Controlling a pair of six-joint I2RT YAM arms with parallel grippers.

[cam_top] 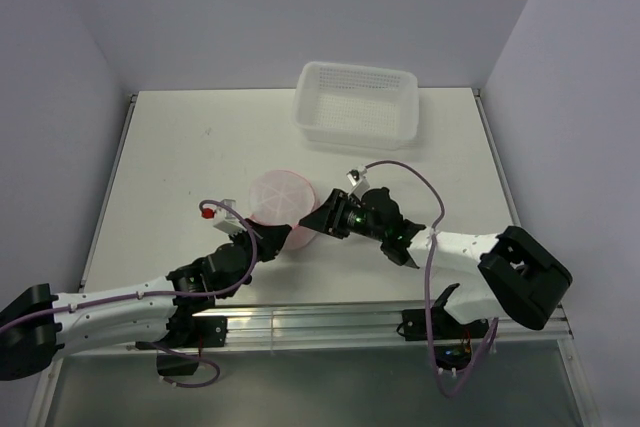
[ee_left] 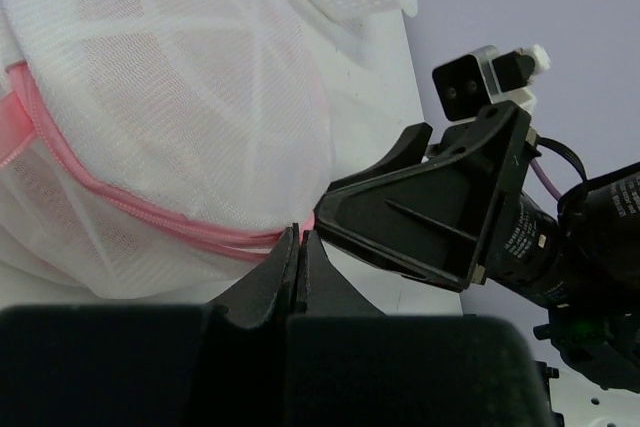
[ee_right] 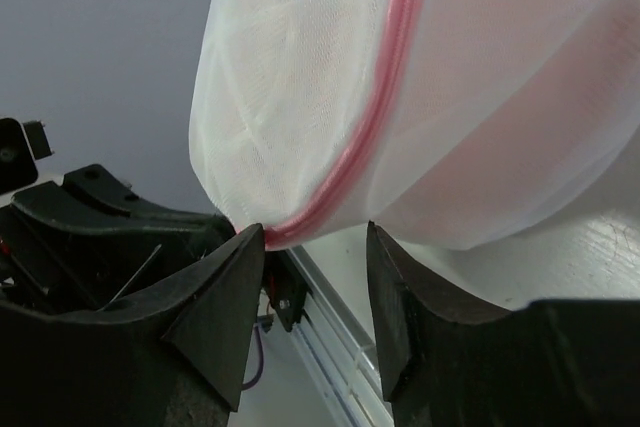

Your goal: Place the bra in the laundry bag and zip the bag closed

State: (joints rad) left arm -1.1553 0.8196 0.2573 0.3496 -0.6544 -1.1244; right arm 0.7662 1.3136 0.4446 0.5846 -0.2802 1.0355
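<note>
The laundry bag (cam_top: 280, 197) lies near the middle of the desk (cam_top: 170, 147), a little toward the near edge. The white basket (cam_top: 357, 102) stands well apart from it at the far edge. Through the mesh I see a soft pink shade (ee_right: 540, 137), which I take for the bra. So I judge that it is already inside, and what remains is the zipper.

My left gripper (ee_left: 298, 247) is closed narrow. Its two fingers are pressed together right at the pink zipper rim (ee_right: 395, 67), on the side of the bag that faces the near edge. It seems to pinch the rim there, but I cannot tell if it has the slider or only the tape. My right gripper (ee_right: 315, 237) is about half open. The lowest part of the rim hangs between its fingers, and one fingertip just touches the pink line. It holds nothing yet.

From the right wrist the rim looks like one joined line. From the left wrist I see two pink lines running close together near my fingers. So I cannot say how much of the zipper is still open.

To do this step well, one gripper must anchor the rim while the other pulls. I should close the right fingers on the rim only, not on the mesh, because the mesh would stretch and slip. Then the pull should follow the curve of the rim, slowly, with the bag kept low to the desk so it does not twist. The pink fabric inside must stay away from the zipper teeth.
</note>
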